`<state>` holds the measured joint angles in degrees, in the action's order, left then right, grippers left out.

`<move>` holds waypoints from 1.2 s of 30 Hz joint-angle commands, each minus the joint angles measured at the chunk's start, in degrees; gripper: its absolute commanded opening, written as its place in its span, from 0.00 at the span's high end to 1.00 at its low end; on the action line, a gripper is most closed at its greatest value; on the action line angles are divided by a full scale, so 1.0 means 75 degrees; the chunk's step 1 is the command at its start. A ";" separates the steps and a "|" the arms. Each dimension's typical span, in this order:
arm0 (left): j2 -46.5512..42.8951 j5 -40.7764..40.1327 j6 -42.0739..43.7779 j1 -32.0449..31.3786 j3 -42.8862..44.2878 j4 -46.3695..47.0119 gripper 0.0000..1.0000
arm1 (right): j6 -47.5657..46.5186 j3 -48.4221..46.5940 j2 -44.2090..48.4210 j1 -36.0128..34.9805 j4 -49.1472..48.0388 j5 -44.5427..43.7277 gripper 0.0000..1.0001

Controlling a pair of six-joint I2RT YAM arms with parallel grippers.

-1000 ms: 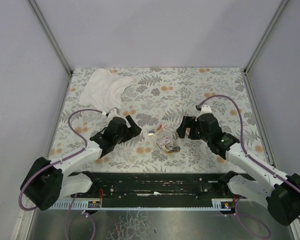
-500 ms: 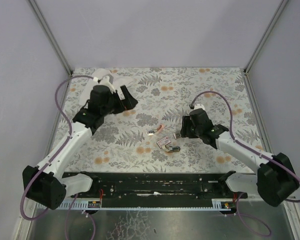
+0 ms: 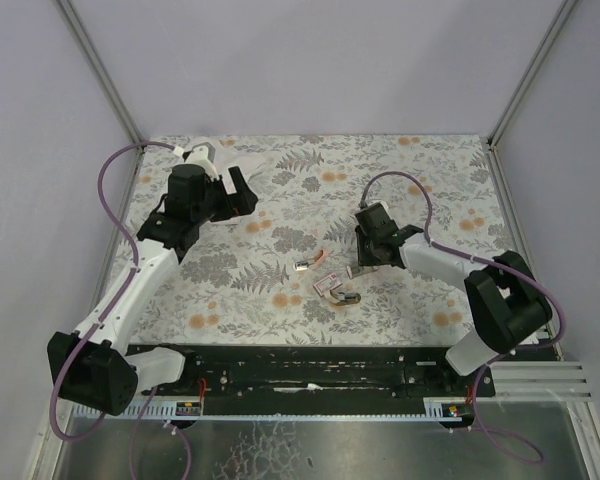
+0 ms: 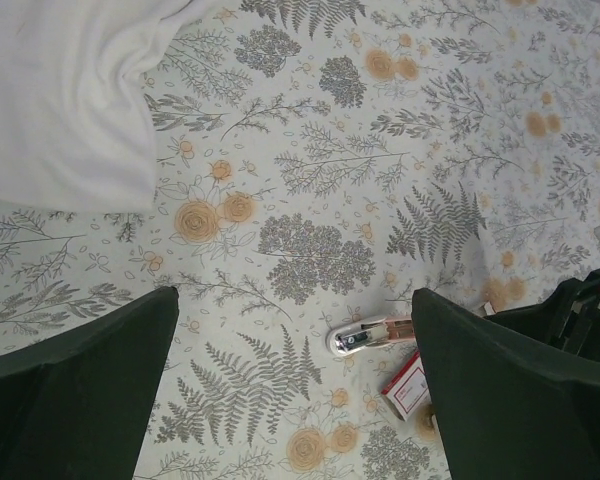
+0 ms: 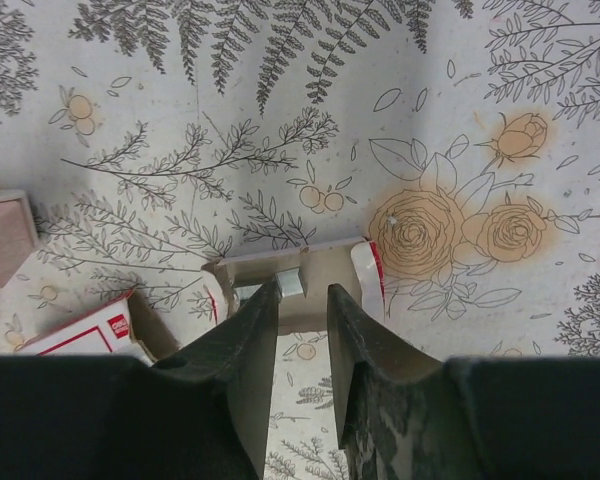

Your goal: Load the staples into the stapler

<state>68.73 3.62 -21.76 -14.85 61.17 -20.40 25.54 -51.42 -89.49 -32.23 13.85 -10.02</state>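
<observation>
The pinkish-tan stapler (image 3: pixel 306 264) (image 4: pixel 368 335) lies mid-table. The red staples box (image 3: pixel 327 285) (image 4: pixel 407 382) (image 5: pixel 84 336) lies just beside it. Its pale inner tray (image 5: pixel 325 268) (image 3: pixel 350 298) lies open on the mat, with a short silver staple strip (image 5: pixel 291 282) inside. My right gripper (image 3: pixel 359 268) (image 5: pixel 302 292) is down at the tray with its jaws narrowed. The strip sits at the left fingertip, and a gap still shows between the fingers. My left gripper (image 3: pixel 242 190) (image 4: pixel 295 300) hangs high over the mat, wide open and holding nothing.
A white cloth (image 3: pixel 212 158) (image 4: pixel 60 100) lies at the back left, partly under the left arm. Grey walls and metal rails (image 3: pixel 100 75) close in the floral mat (image 3: pixel 420 180) on three sides.
The left arm swung up and back toward the cloth while its jaws opened fully. The right gripper reached in to the tray and its jaws narrowed.
</observation>
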 commanded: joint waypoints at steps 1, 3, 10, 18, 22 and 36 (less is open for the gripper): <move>-0.0142 -0.0256 0.0352 0.0076 -0.0035 0.0224 0.00 | -0.0171 -0.0431 -0.0332 0.0061 0.0050 -0.0209 0.68; -0.0209 -0.0347 0.0369 0.0093 -0.0055 0.0239 0.00 | -0.0169 -0.0475 -0.0489 0.0066 0.0039 -0.0187 0.70; -0.0309 -0.0425 0.0405 0.0127 -0.0099 0.0262 0.00 | -0.0195 -0.0604 -0.0730 0.0078 -0.0053 -0.0026 0.75; -0.0328 -0.0453 0.0397 0.0152 -0.0105 0.0271 0.00 | -0.0190 -0.0527 -0.0916 0.0070 0.0002 0.0075 0.82; -0.0340 -0.0391 0.0362 0.0172 -0.0125 0.0294 0.00 | -0.0170 -0.0429 -0.0853 0.0074 -0.0046 0.0195 0.82; -0.0412 -0.0223 0.0127 0.0193 -0.0322 0.0493 0.00 | -0.0178 -0.0281 -0.0530 0.0088 0.0018 0.0115 1.00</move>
<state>67.00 1.13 -19.90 -13.96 59.88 -20.12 24.56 -53.63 -96.71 -32.08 14.11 -8.86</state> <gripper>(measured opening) 0.997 0.011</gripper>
